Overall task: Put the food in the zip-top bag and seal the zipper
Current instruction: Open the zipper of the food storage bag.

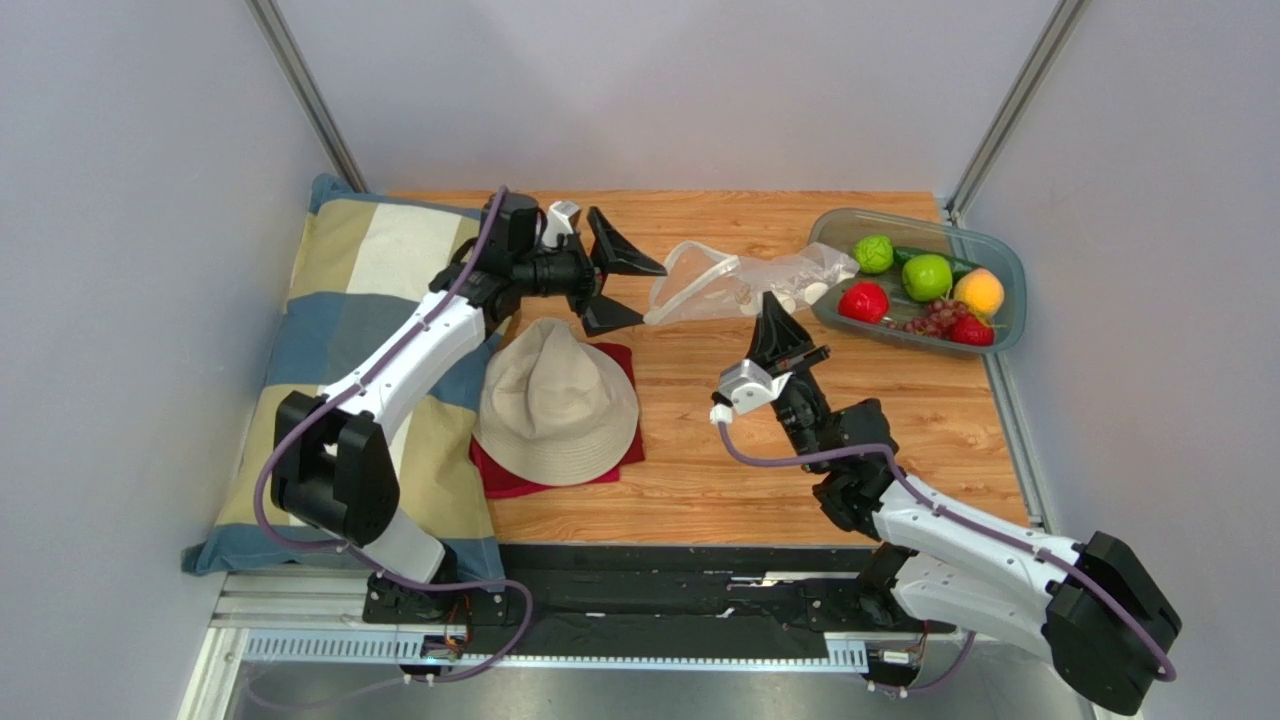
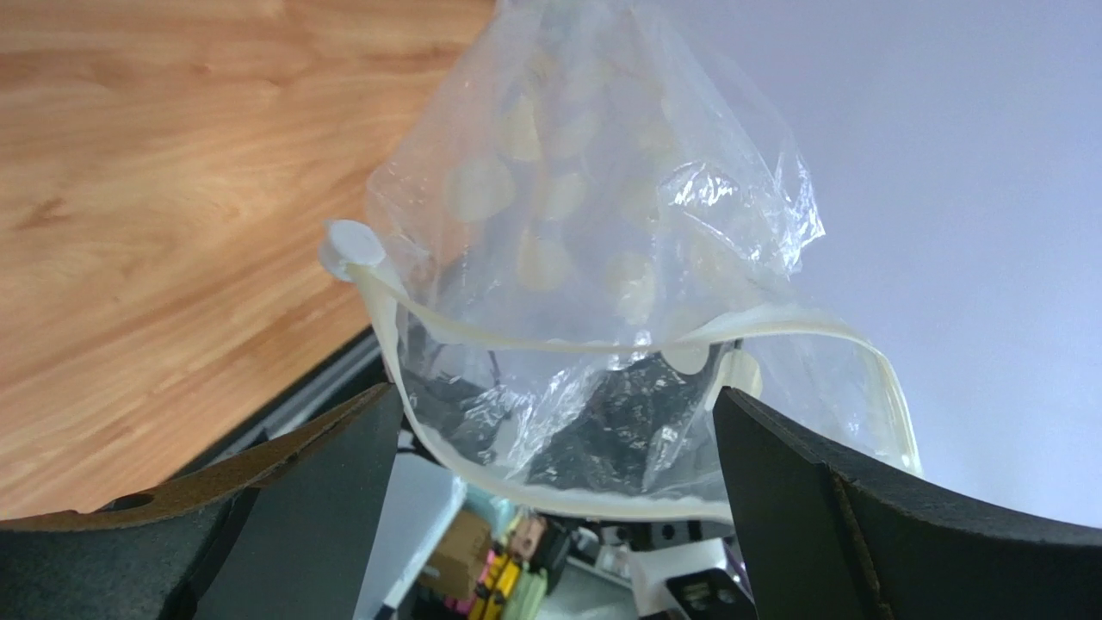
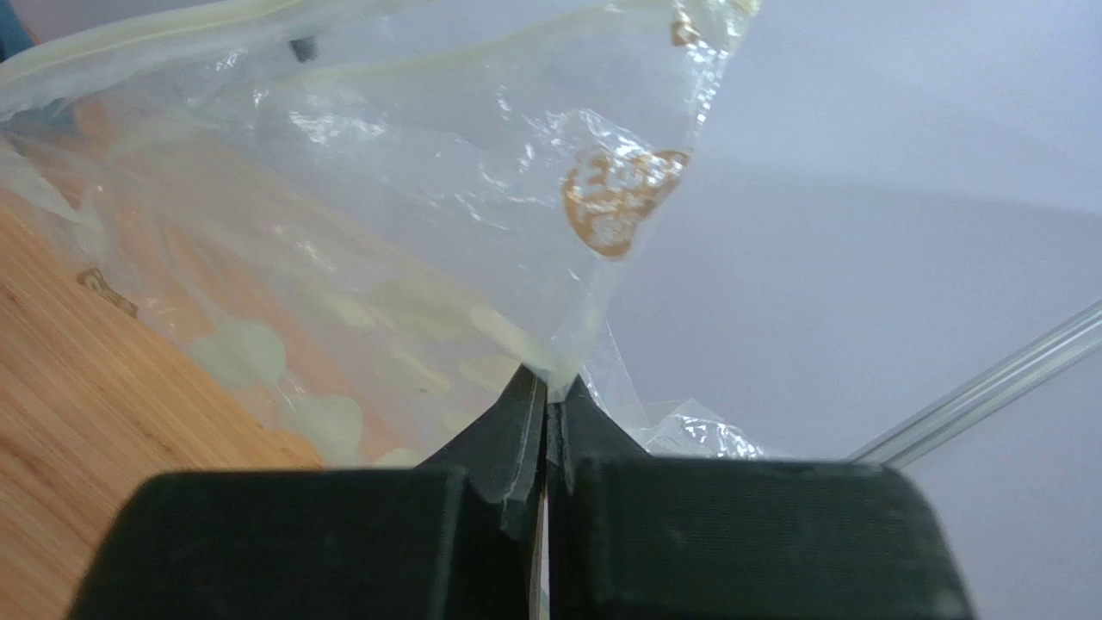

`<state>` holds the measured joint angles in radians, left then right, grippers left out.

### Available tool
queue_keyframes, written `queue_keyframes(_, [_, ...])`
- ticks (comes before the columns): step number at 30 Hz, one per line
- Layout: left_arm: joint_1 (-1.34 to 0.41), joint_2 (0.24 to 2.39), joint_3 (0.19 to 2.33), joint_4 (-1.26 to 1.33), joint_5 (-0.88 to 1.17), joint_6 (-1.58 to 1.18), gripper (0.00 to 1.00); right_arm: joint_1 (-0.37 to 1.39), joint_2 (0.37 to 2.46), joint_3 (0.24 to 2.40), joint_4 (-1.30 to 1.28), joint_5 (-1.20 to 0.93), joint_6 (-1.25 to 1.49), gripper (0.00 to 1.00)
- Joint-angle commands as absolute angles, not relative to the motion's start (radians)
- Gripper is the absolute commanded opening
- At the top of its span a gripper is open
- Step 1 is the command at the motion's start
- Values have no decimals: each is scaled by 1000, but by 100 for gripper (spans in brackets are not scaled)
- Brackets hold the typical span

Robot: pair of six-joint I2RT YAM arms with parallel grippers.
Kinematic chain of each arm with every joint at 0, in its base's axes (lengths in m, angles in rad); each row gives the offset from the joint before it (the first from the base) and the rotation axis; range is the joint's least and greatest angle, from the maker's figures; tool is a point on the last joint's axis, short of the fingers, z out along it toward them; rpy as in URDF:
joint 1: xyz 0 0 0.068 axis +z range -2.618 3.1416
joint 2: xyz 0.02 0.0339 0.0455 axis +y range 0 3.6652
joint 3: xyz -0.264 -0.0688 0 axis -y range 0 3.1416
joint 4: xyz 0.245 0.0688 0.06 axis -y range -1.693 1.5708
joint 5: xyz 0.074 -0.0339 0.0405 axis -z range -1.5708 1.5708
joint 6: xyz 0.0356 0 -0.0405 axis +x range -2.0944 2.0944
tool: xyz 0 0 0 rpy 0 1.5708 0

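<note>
Fruit fills the grey oval tray [image 1: 902,219] at the far right corner of the bench [image 1: 721,465]. Two green balls [image 1: 927,276], two red ones [image 1: 863,302], an orange ball [image 1: 980,290] and a bunch of purple grapes [image 1: 935,317] all lie inside it, and none of the food is in the bag.

The zip-top bag [image 1: 744,281] is stretched out between the two arms at the far middle of the bench, just left of the tray, with its right end near the tray's rim. The left pincer [image 1: 654,294] is spread wide at the bag's left end and holds nothing. In the left wrist view its dark fingers [image 2: 298,491] stand either side of the gaping mouth. The pale zipper [image 2: 569,344] runs round that opening as a slack loop, unsealed. Whether the strip touches either finger cannot be told.

The right pincer [image 1: 778,312] is clamped shut on the bag's near edge. The right wrist view shows a fold of the clear, dotted plastic nipped between the closed tips, with the film lifted off the wood.

Nearer the arms, a beige hat [image 1: 556,402] rests on a red cloth [image 1: 628,435]. A checked pillow [image 1: 353,285] lies along the bench's left side under the left arm.
</note>
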<state>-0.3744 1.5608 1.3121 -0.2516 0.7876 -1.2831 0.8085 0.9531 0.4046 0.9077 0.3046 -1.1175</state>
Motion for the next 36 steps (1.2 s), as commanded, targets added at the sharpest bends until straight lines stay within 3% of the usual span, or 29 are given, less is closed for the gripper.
queue_keyframes(1, [-413, 1569, 1287, -69, 891, -1492, 99, 825, 968, 370, 1106, 199, -1267, 0])
queue_keyframes(10, [-477, 1555, 1212, -43, 916, -1537, 94, 824, 974, 383, 1058, 239, -1292, 0])
queue_keyframes(18, [-477, 1525, 1109, -42, 891, -1508, 97, 818, 965, 414, 1035, 279, -1269, 0])
queue_keyframes(29, [-479, 1546, 1131, 40, 905, -1540, 99, 798, 976, 408, 1017, 279, -1289, 0])
queue_keyframes(36, [-509, 1522, 1056, 90, 934, -1624, 93, 799, 995, 405, 1017, 275, -1298, 0])
